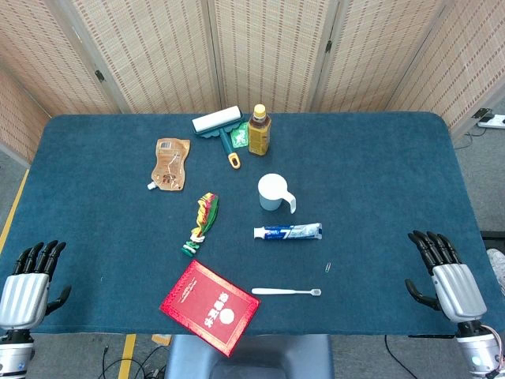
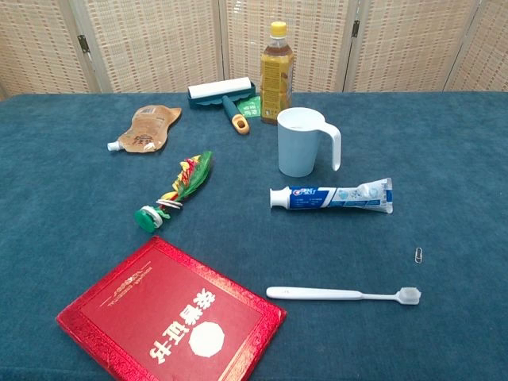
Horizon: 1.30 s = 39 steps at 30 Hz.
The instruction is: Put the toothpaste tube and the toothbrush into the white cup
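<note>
Nothing placed yet — blue-and-white toothpaste tube (image 2: pixel 332 196) and white plastic toothbrush (image 2: pixel 343 294) are lying on the worktop beside the white handled cup (image 2: pixel 305 142); left hand (image 1: pixel 30 286) and right hand (image 1: pixel 447 276) are resting released — holding nothing.

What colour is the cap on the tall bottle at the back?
Yellow. The bottle has a yellow cap, clearest in the chest view.

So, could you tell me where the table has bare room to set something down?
The right side is bare beyond the white cup and toothpaste tube. The left edge past the brown pouch is free too. The back centre is crowded: lint roller and bottle sit close together.
</note>
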### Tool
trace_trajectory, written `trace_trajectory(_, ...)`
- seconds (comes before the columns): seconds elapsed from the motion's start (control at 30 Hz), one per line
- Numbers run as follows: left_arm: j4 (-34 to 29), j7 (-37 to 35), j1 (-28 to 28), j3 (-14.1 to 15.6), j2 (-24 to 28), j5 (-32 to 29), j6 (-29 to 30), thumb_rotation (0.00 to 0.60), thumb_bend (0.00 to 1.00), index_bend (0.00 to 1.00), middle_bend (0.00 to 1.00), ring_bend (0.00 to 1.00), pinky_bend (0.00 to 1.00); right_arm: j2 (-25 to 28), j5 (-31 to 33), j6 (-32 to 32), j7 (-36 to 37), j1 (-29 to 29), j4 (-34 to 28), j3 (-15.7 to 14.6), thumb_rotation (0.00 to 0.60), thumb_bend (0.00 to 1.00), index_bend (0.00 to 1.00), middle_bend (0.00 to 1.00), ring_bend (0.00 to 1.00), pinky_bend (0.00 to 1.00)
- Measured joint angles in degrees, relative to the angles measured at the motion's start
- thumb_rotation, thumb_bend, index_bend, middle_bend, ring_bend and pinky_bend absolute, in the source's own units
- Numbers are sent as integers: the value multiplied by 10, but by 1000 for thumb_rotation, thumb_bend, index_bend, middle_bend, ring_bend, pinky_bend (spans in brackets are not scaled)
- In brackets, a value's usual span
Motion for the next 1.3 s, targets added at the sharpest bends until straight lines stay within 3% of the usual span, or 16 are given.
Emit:
trace_trajectory(0.57,-1,-4,0,-1,-2,4,6,600,328,132,151,104,153,-6,-10,15,8,-2,7,2,600,260,0,87,0,0)
trace_trajectory(0.87,0,-8,-1,-1,-4,2,3,600,329,135,151,104,153,-20,-16,9,11,12,9,9,600,260,0,146,15,0)
trace_trajectory(1.3,1,-22,6,3,1,5,11,600,329,138,151,104,153,-72,-20,-117,-13,112,17,34,600,261,103,236,121,126)
